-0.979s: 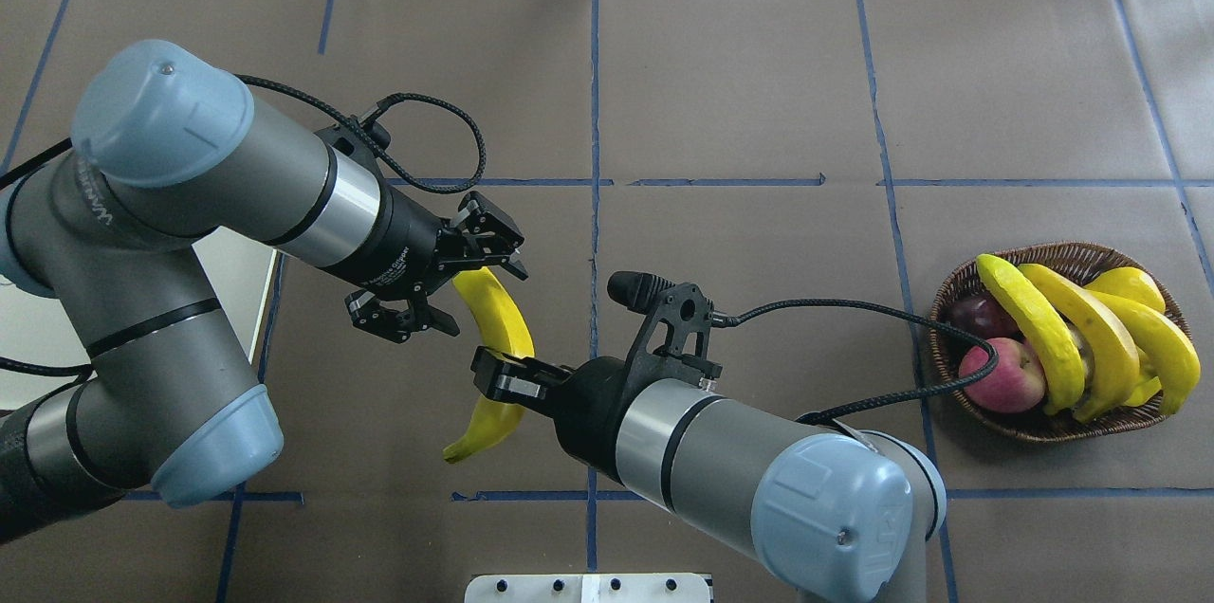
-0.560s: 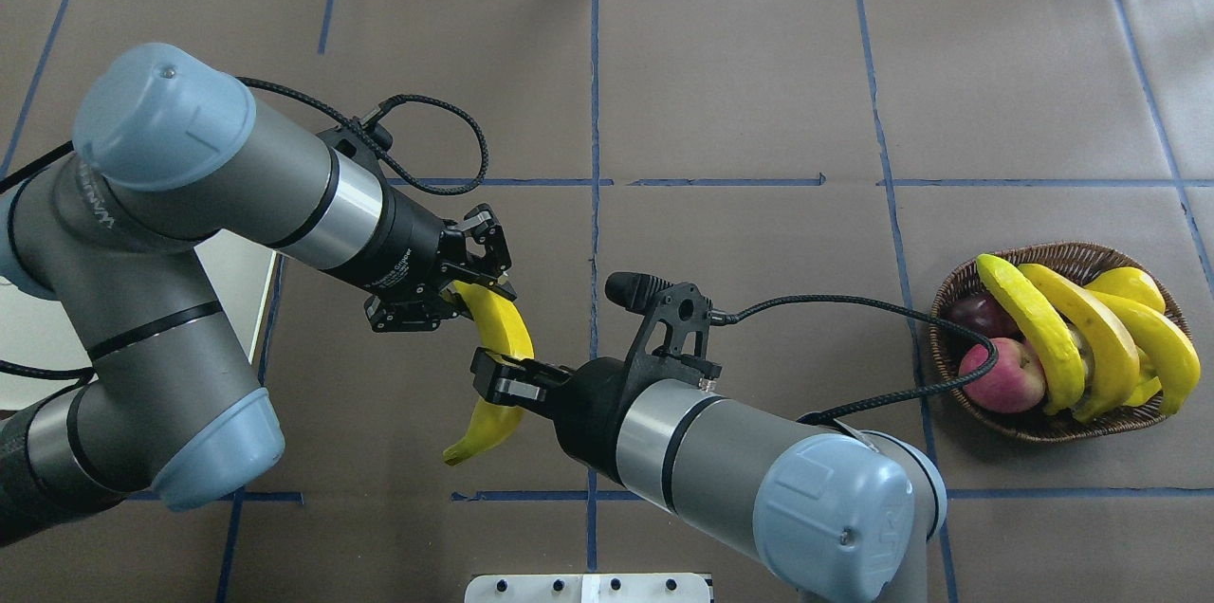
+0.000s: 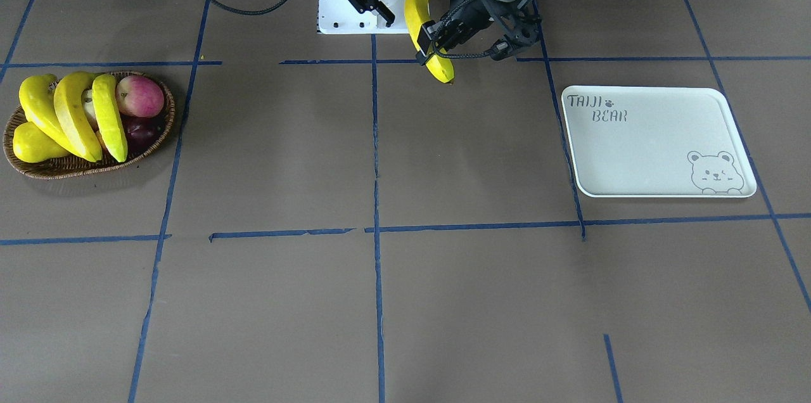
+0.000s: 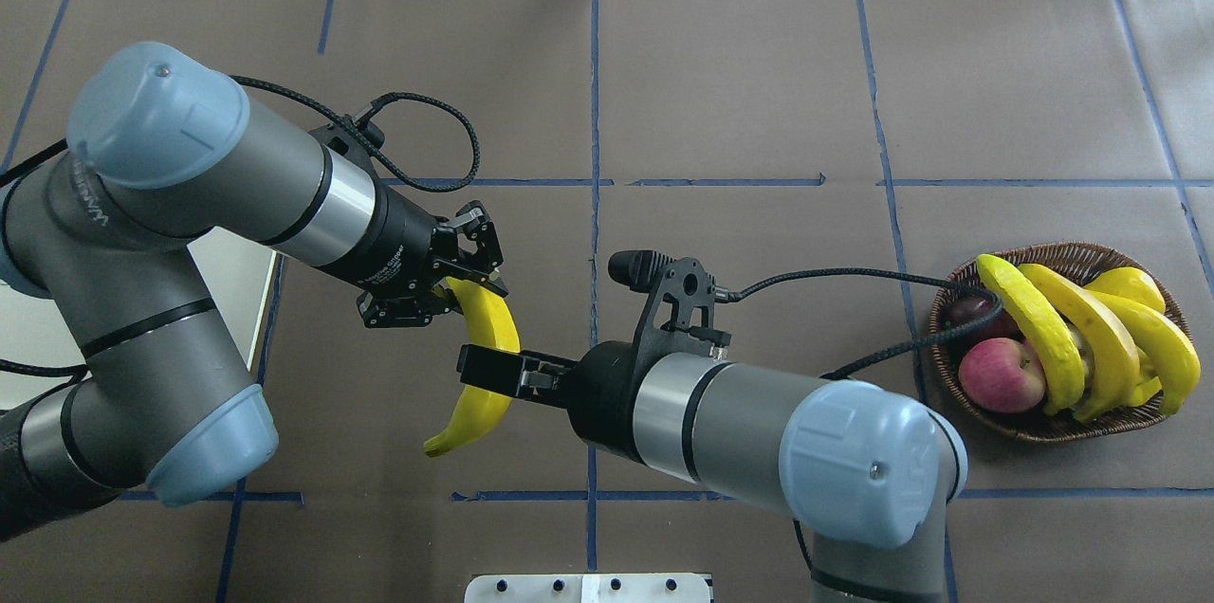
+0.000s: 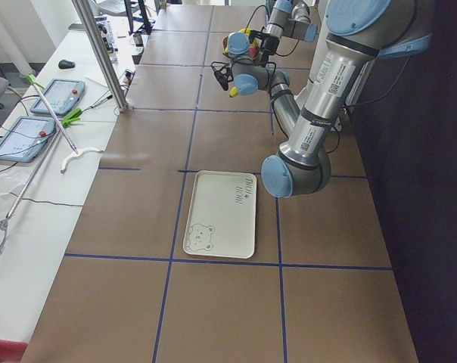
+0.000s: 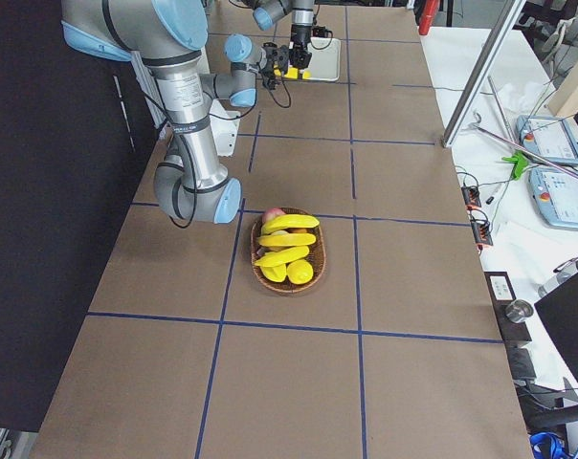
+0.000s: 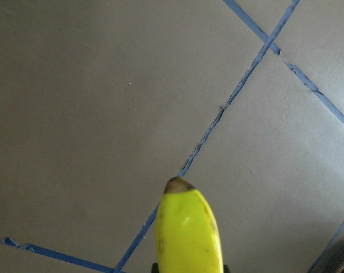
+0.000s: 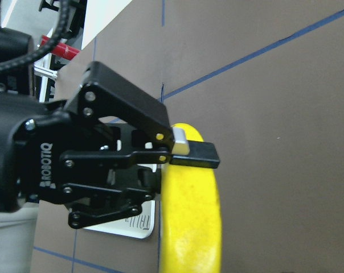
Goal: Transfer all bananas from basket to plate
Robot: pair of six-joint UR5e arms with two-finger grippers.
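One banana (image 4: 486,333) hangs in the air over the table's middle. My left gripper (image 4: 467,285) is shut on its far end; it also shows in the front view (image 3: 436,42). My right gripper (image 4: 479,368) is open, jaws spread on either side of the banana's middle (image 3: 415,7). The right wrist view shows the left gripper's finger (image 8: 195,154) pressed on the banana (image 8: 189,227). Three more bananas (image 4: 1039,328) lie in the wicker basket (image 4: 1053,252) at the right. The white plate (image 3: 652,143) is bare, mostly hidden under my left arm in the overhead view.
A red apple (image 4: 1001,375), a dark purple fruit (image 4: 969,309) and a yellow pear (image 4: 1129,285) share the basket. My right wrist's cable (image 4: 901,342) hangs over the basket's near rim. A white mounting plate (image 4: 588,589) sits at the near edge.
My left gripper, open beside the banana a second ago, closed on its far end. Since then the banana and both grippers have shifted slightly left, and my right arm's elbow swung inward.
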